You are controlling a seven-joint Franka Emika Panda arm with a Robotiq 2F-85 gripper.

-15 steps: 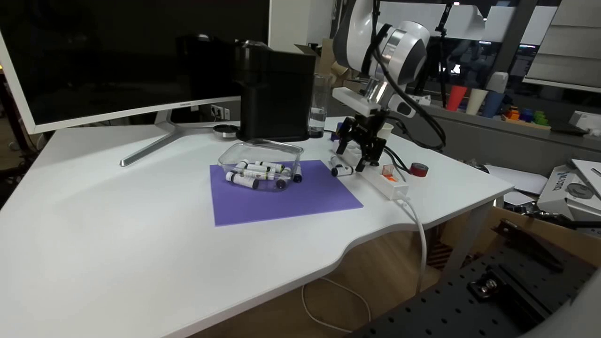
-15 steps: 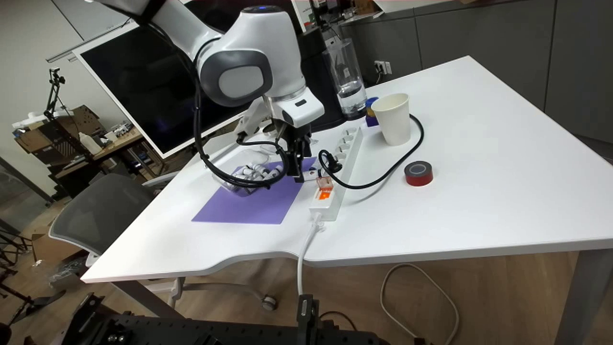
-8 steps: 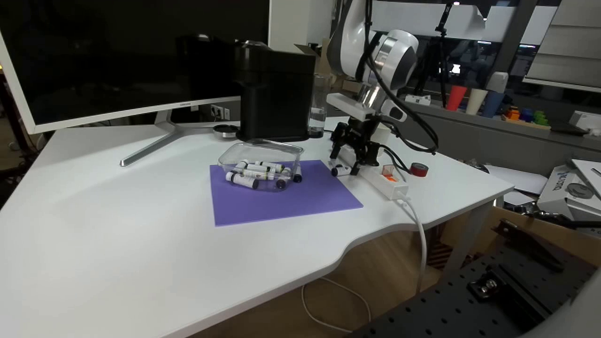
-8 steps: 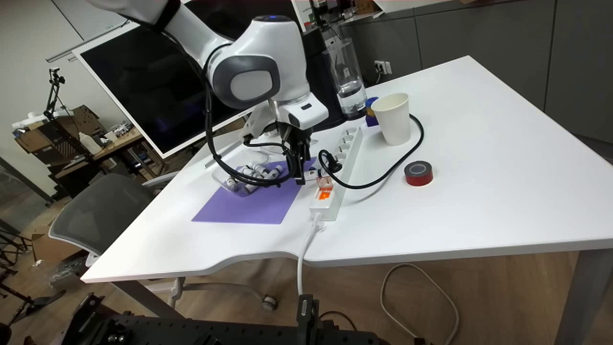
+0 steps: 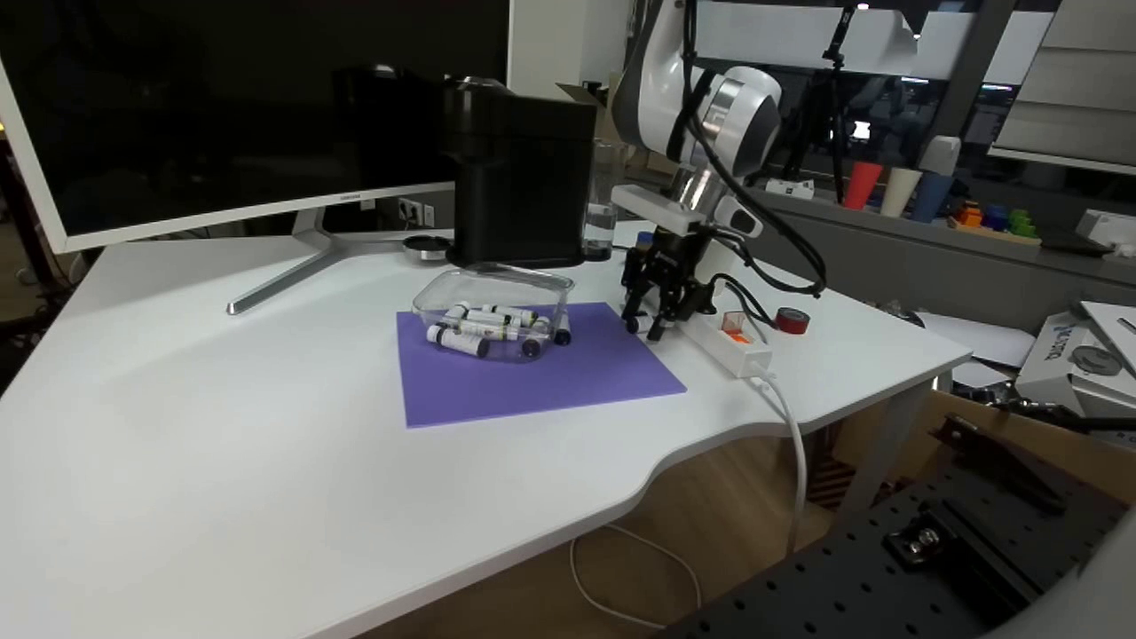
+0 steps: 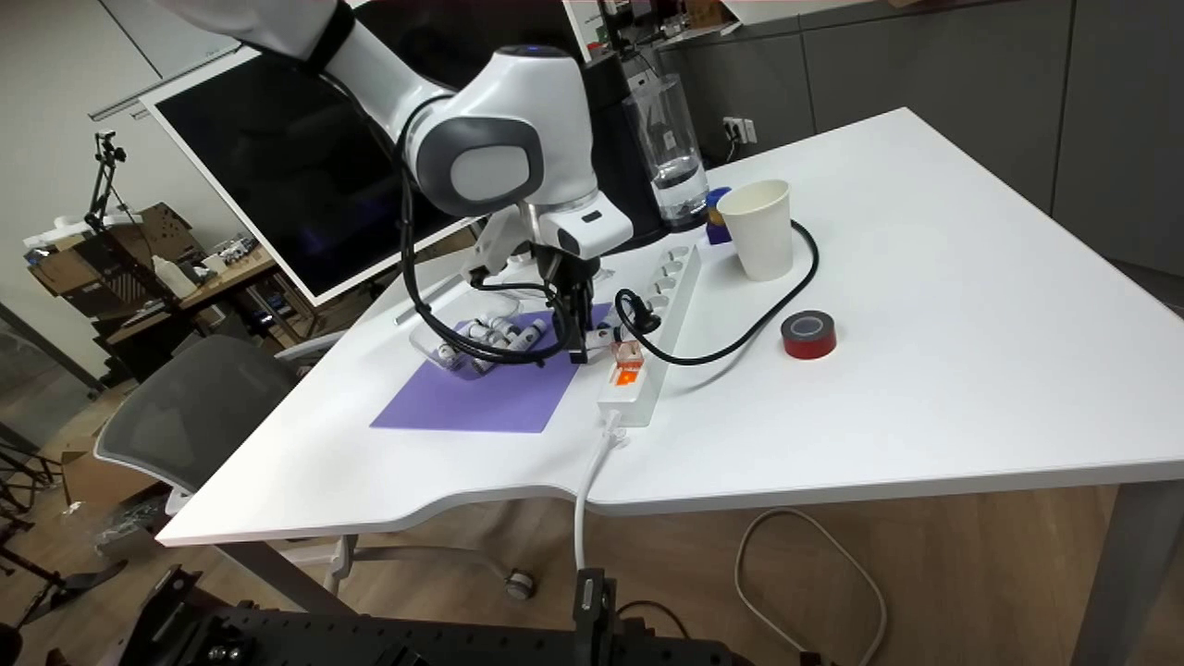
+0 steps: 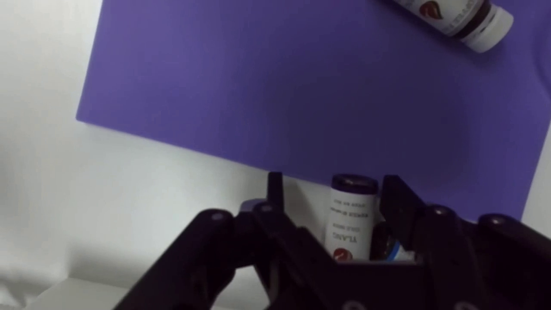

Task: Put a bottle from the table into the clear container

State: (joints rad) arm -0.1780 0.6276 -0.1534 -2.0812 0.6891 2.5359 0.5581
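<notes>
Our claw (image 7: 333, 183) has its fingers apart, and in the wrist view we see one bottle (image 7: 351, 219) between them, with a gap on one side and next to none on the other, where we cannot tell whether they touch. The bottle lies on the white table (image 5: 266, 444), just beside the purple mat (image 5: 532, 386), and points its dark end at the mat; in an exterior view we find that end turned toward the clear container (image 5: 497, 286). Its long axis runs nearly straight up the wrist view, leaning slightly, the lower end hidden by the claw. We see a white label in small print, YLANG upside down to us, a red round mark, and a glossy maroon-black end. Close beside it shows a dark item (image 7: 381, 241) with a blue stripe, too covered for us to name. Farther out, the clear container sits on the mat with several white bottles (image 5: 488, 330) in it, and on the claw's opposite side we see a power strip (image 5: 726, 348), a paper cup (image 6: 758, 231) and a tape roll (image 6: 808, 338)
</notes>
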